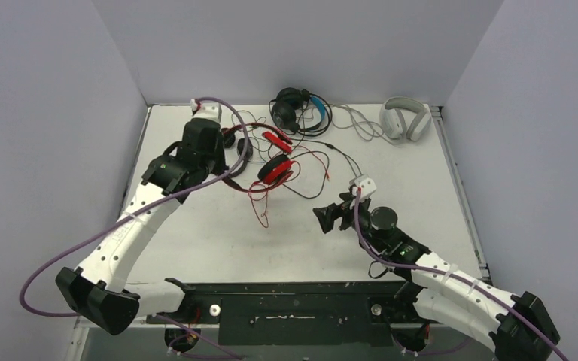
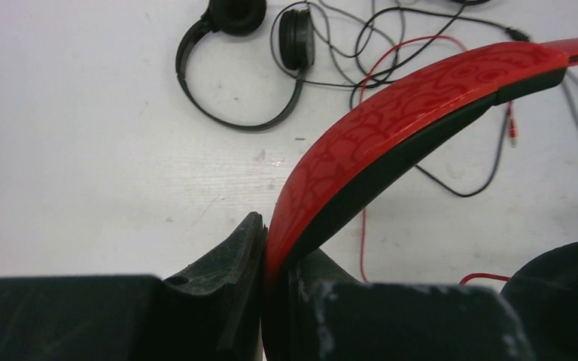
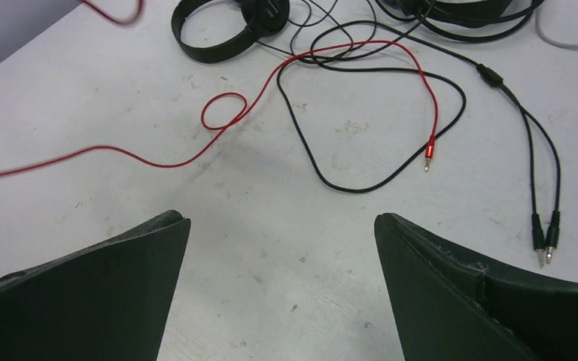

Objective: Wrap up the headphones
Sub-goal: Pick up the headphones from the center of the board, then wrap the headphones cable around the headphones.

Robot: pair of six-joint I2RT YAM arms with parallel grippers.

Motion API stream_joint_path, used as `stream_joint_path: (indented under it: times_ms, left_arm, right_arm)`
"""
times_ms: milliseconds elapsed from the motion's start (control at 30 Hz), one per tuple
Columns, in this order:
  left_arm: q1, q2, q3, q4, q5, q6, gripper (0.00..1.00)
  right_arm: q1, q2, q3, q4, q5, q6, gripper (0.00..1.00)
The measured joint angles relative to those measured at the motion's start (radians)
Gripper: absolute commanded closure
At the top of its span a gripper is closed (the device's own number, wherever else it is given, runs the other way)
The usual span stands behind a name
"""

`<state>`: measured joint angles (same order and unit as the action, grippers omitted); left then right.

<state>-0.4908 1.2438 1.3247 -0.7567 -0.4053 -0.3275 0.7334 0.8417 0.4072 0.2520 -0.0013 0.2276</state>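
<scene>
My left gripper (image 2: 271, 252) is shut on the red patterned headband (image 2: 391, 124) of the red-and-black headphones (image 1: 277, 170). The band arcs up to the right from between the fingers, and a black earcup (image 2: 564, 297) shows at the lower right. Its red cable (image 3: 308, 64) loops over the table and ends in a red plug (image 3: 428, 154). My right gripper (image 3: 282, 226) stands wide open over bare table, nothing between its fingers, near the table's middle (image 1: 325, 218). My left gripper (image 1: 232, 150) is at the back left.
A small all-black headset (image 2: 233, 71) lies beyond the left gripper, also seen from the right wrist (image 3: 211, 34). A black-and-blue headset (image 1: 298, 110) and a white-grey one (image 1: 405, 119) lie at the back. A black cable ends in two plugs (image 3: 546, 242). Walls enclose the table.
</scene>
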Motion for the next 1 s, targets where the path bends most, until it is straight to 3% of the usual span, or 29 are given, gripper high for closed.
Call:
stream_joint_path:
  times_ms: [167, 433, 633, 800, 833, 933, 1000]
  left_arm:
    - [0.011, 0.0, 0.143, -0.056, 0.114, -0.055, 1.0]
    - [0.019, 0.015, 0.288, -0.096, 0.331, -0.158, 1.0]
    - [0.023, 0.018, 0.301, -0.093, 0.431, -0.221, 1.0]
    - [0.029, 0.021, 0.295, -0.08, 0.476, -0.262, 1.0]
    - [0.029, 0.021, 0.29, -0.072, 0.482, -0.269, 1.0]
    - [0.03, 0.021, 0.272, -0.057, 0.493, -0.284, 1.0]
    - [0.03, 0.023, 0.265, -0.055, 0.496, -0.291, 1.0]
  right_arm:
    - [0.0, 0.019, -0.118, 0.188, -0.093, -0.023, 0.0]
    - [0.041, 0.253, -0.121, 0.605, -0.305, -0.15, 0.01]
    - [0.169, 0.445, -0.031, 0.74, -0.353, -0.336, 0.0]
    - [0.192, 0.602, 0.087, 0.867, -0.36, -0.389, 0.02]
    - [0.196, 0.631, 0.112, 0.894, -0.357, -0.393, 0.08]
    - [0.202, 0.698, 0.163, 0.962, -0.352, -0.399, 0.41]
    - [0.209, 0.724, 0.185, 0.977, -0.363, -0.398, 0.68]
